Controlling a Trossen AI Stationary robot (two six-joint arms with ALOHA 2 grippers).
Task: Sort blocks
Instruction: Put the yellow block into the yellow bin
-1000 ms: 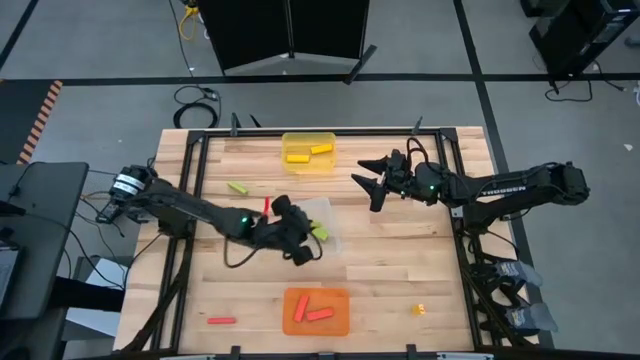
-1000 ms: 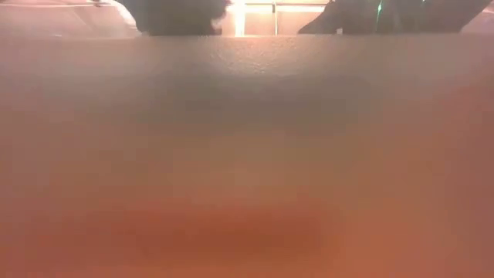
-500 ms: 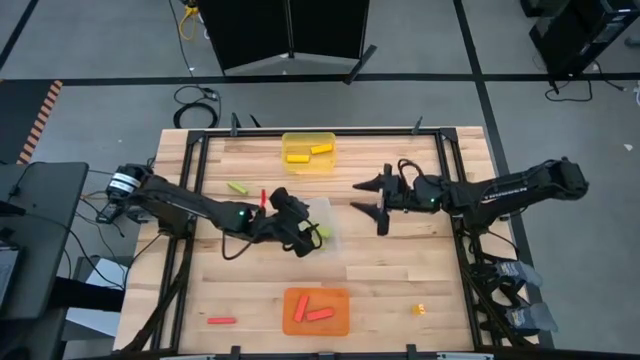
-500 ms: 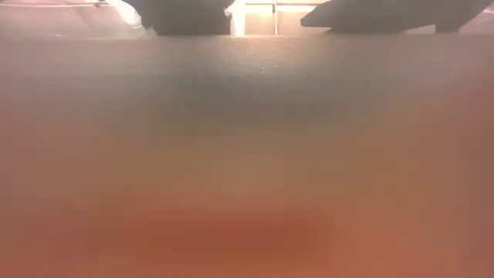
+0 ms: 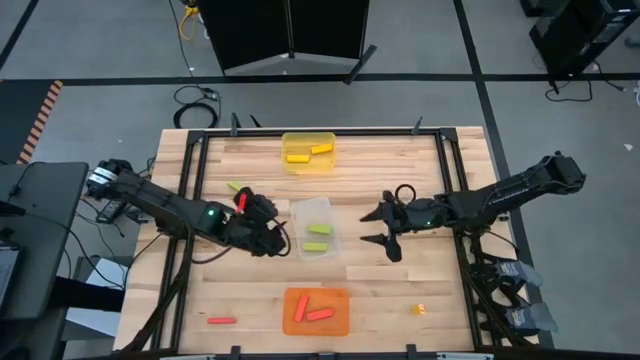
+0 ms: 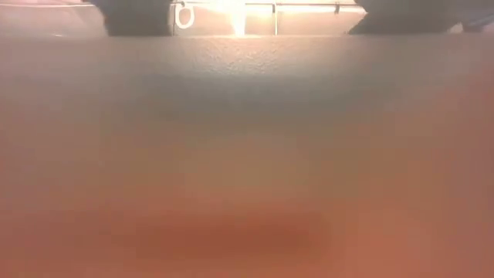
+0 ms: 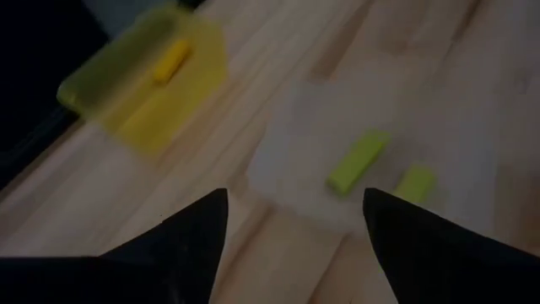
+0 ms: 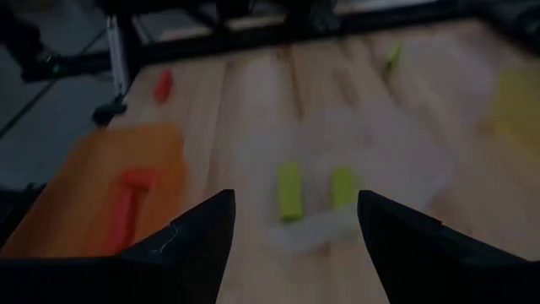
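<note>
Blocks are spread over the counter (image 5: 400,290) and partly sorted: two lime green blocks (image 5: 318,229) lie side by side in the clear tray (image 5: 312,206) at the middle, two yellow blocks (image 5: 296,157) in the yellow tray (image 5: 307,139) at the far edge, and two red blocks (image 5: 318,314) in the orange tray (image 5: 316,296) at the near edge. Loose ones remain: a lime green block (image 5: 236,187) on the wood beyond the left arm, a red block (image 5: 221,321) near the front left corner, and a small yellow block (image 5: 420,309) toward the front right. The left end effector (image 5: 272,238) sits just beside the clear tray's left side; its wrist view shows its fingers spread wide with nothing between them, looking over both green blocks (image 7: 358,160). The right end effector (image 5: 383,226) hovers to the right of that tray, also spread wide and empty. A red patch near the left wrist could be another block, but I cannot tell. The next pick probably suits the left arm going for the loose green block: come down with the fingers across its narrow width, close squarely, lift clear of the tray wall, and release low so it settles beside the other two.
</note>
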